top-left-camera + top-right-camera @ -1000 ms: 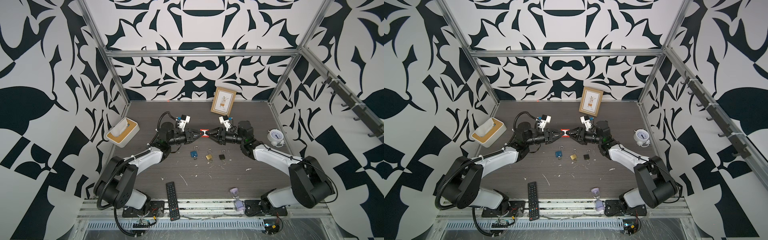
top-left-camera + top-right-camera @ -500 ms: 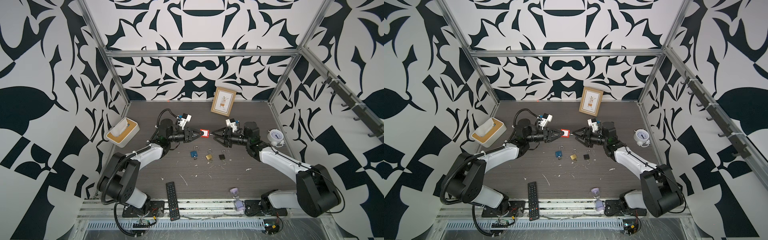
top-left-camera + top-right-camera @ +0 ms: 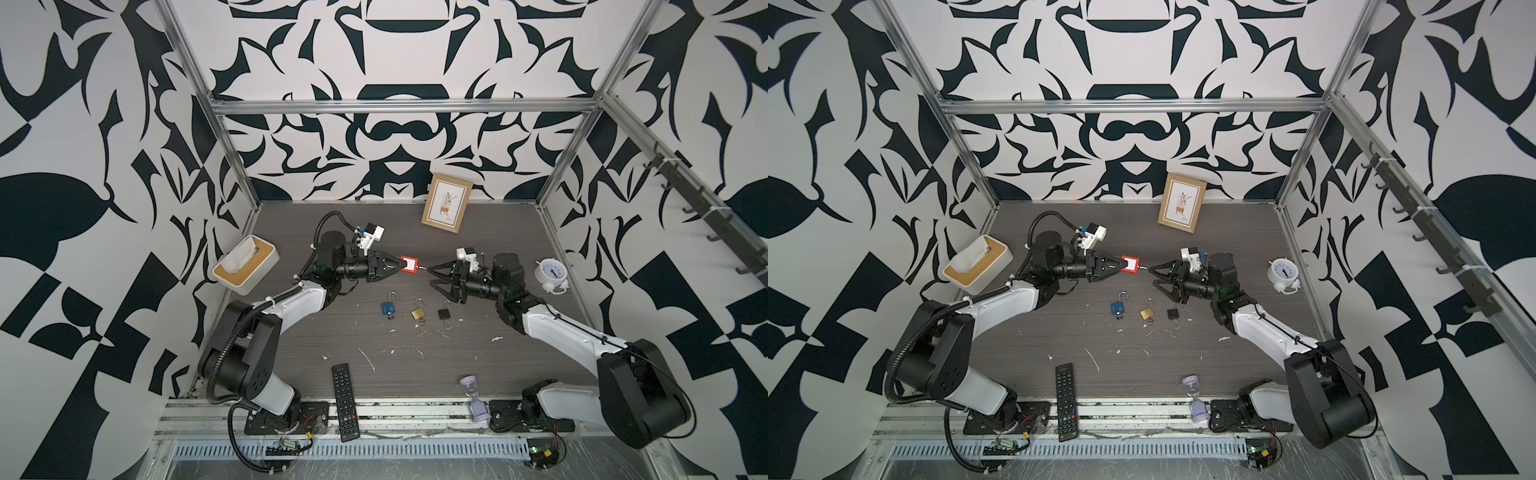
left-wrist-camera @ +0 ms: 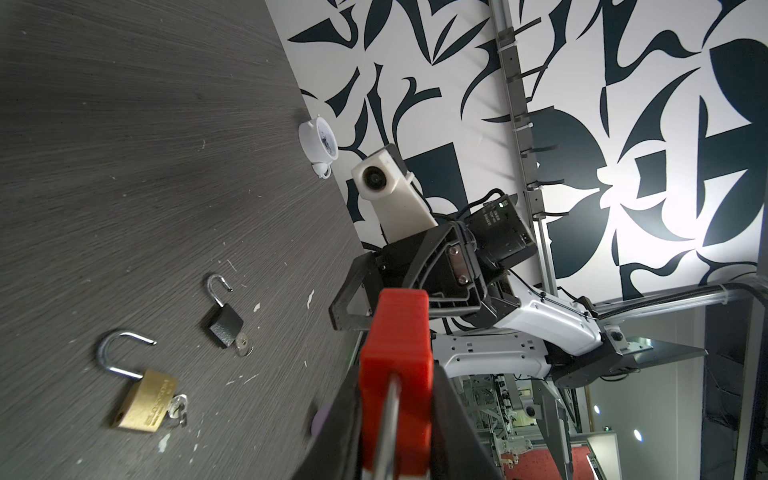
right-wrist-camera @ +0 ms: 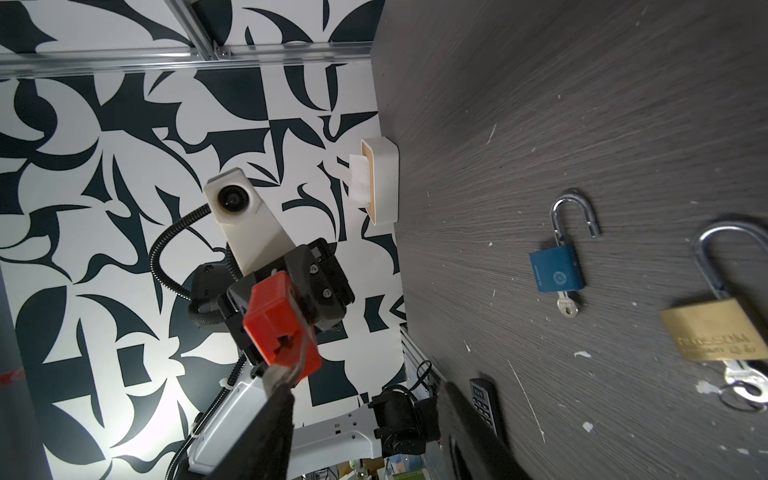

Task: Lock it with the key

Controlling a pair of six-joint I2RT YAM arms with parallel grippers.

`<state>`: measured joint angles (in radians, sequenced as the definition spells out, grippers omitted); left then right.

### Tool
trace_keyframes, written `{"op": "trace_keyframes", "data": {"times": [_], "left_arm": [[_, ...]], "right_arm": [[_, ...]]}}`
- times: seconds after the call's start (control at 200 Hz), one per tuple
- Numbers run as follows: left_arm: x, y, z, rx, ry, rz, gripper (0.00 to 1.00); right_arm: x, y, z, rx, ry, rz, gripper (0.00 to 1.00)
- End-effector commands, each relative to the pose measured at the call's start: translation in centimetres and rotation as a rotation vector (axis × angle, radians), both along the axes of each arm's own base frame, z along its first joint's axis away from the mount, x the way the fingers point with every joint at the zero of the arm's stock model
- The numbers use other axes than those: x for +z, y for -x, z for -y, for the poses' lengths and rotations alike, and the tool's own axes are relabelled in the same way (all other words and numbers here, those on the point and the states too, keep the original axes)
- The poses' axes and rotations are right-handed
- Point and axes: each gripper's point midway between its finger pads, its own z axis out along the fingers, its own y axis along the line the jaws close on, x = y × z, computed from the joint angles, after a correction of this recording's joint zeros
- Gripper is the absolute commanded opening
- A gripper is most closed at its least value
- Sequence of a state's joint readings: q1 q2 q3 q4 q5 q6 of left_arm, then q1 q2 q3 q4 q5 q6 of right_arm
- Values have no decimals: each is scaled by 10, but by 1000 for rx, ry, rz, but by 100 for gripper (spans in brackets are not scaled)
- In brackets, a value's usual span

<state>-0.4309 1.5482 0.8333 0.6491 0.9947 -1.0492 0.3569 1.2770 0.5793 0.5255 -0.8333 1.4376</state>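
Dark grey wood-grain table (image 3: 415, 353), scattered white flecks (image 3: 368, 359). Mid-table in a row, near each other but apart: blue padlock (image 3: 389, 306), brass padlock (image 3: 418, 312), black padlock (image 3: 444, 313), all lying flat, shackles open, keys (image 5: 567, 308) in the bases. Tissue box (image 3: 245, 264) at left edge. Picture frame (image 3: 446, 208) leaning on back wall. White alarm clock (image 3: 550, 274) at right edge. Remote (image 3: 345, 402) and purple hourglass (image 3: 476, 399) at front edge, remote overhanging the rail.

Embossed "BLOSSOM" on the brass padlock (image 5: 712, 336); round emblem on the blue padlock (image 5: 557, 270), lettering illegible.
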Motion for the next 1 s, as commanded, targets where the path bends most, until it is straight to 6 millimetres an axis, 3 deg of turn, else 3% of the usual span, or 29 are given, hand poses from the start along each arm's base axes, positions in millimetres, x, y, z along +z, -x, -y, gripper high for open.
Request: {"op": "trace_keyframes", "data": {"times": [0.0, 0.135, 0.545, 0.995], "left_arm": [[8, 3, -1, -20, 12, 34, 0], [11, 2, -1, -20, 16, 40, 0], [9, -1, 0, -12, 19, 35, 0], [5, -5, 2, -8, 19, 11, 0]], "right_arm": [[29, -2, -4, -14, -76, 76, 55], [33, -7, -8, -9, -118, 71, 47], [42, -24, -14, -26, -279, 57, 44], [45, -22, -22, -8, -339, 53, 35]]}}
